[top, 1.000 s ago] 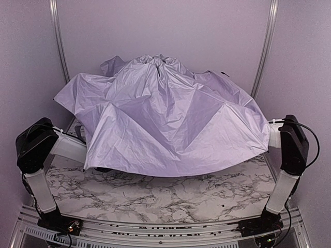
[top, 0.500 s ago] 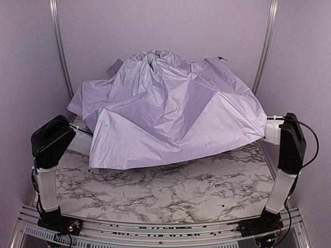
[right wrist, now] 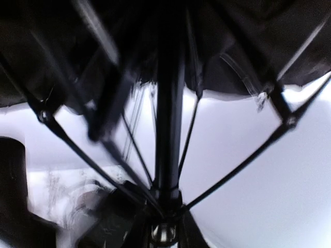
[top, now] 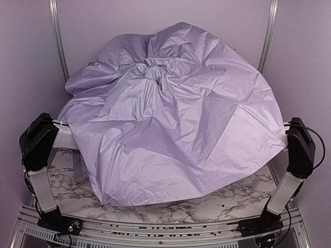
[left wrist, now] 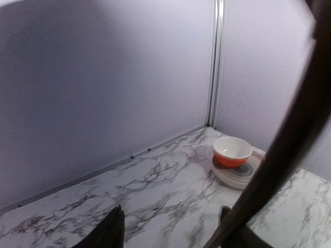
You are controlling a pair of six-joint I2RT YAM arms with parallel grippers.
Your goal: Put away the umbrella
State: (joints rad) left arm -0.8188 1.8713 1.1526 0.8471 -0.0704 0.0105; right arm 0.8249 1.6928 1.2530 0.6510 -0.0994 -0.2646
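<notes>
1. Well, my right claw (right wrist: 165, 233) is pinched on the thin black shaft of the umbrella (right wrist: 169, 103); its ribs spread above the claw.
2. My left claw (left wrist: 170, 217) has its fingers (left wrist: 115, 228) apart, with only marble table (left wrist: 155, 186) between them.
3. From above, the lavender umbrella hides both claws and most of the table.
4. Far off in the corner, an orange bowl (left wrist: 232, 151) sits on a pale plate (left wrist: 232, 176).
</notes>
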